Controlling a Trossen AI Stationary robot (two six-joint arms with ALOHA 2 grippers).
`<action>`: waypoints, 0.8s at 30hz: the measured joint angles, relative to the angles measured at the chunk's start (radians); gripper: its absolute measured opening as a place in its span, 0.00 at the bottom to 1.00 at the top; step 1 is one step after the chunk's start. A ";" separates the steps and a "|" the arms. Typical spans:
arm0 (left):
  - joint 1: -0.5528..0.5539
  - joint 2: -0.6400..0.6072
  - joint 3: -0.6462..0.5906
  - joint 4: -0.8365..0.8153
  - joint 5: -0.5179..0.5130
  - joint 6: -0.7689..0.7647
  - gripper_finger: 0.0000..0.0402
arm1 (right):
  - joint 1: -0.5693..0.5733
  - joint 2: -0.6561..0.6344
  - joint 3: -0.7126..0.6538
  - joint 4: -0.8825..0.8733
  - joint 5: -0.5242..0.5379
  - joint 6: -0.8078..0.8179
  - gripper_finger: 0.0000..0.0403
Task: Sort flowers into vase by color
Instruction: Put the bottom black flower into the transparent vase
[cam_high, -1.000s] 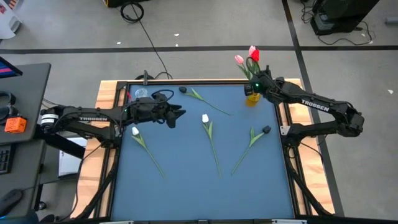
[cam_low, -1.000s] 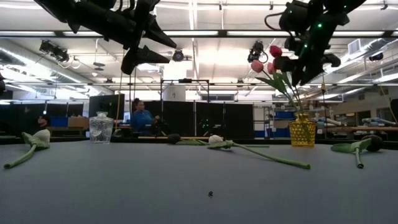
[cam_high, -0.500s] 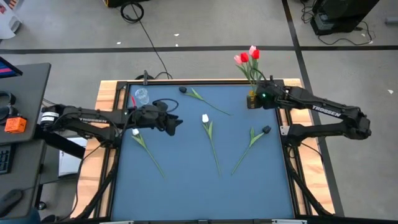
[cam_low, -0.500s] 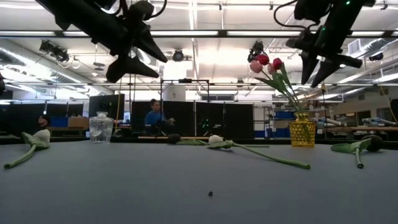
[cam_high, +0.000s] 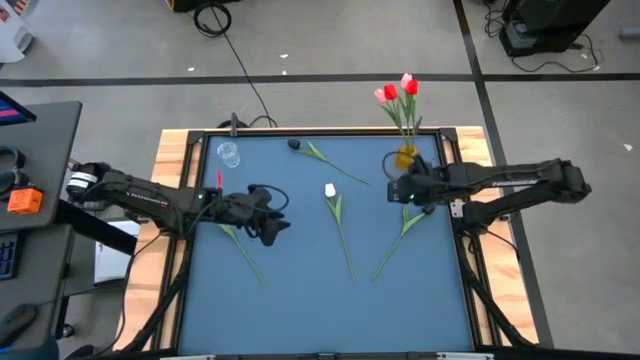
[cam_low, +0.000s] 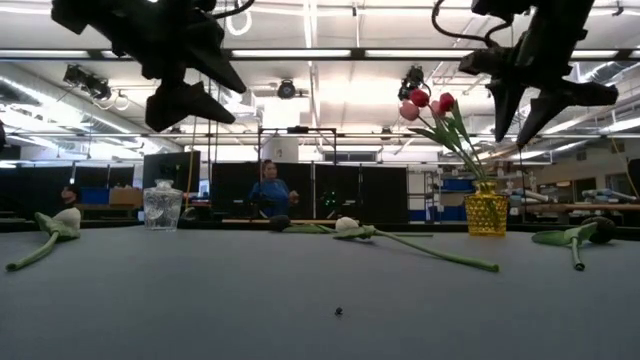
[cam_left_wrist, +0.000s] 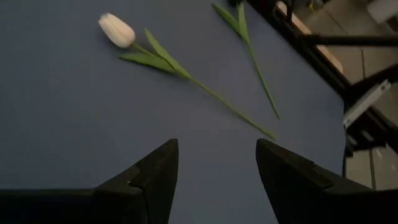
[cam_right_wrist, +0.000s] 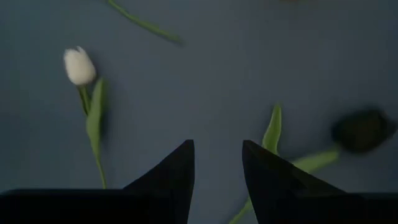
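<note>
Right gripper (cam_high: 393, 190): held open above the dark tulip (cam_high: 427, 209), presumably for pickup. Left gripper (cam_high: 278, 226): open, empty, white tulip (cam_left_wrist: 117, 30) ahead.

The left arm reaches in from the left edge of the blue table, stretched low and nearly straight, its dark two-finger left gripper (cam_high: 281, 226) hanging above the left half of the table with the fingers (cam_left_wrist: 155, 177) spread apart and nothing between them. The right arm comes in from the right edge, folded back at the elbow beyond the table's rim, and its dark two-finger right gripper (cam_high: 392, 191) hangs over the right half nearer the far edge, fingers (cam_right_wrist: 177, 171) parted and empty.
</note>
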 joint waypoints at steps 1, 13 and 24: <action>-0.010 0.000 0.000 -0.005 0.000 0.000 0.55 | 0.014 0.019 0.000 0.000 -0.013 0.039 0.35; -0.097 0.000 0.000 -0.027 -0.001 0.003 0.55 | 0.070 0.238 0.000 -0.005 -0.288 -0.173 0.35; -0.165 0.000 0.000 -0.028 0.000 -0.003 0.55 | 0.157 0.354 0.000 -0.078 -0.321 -1.509 0.35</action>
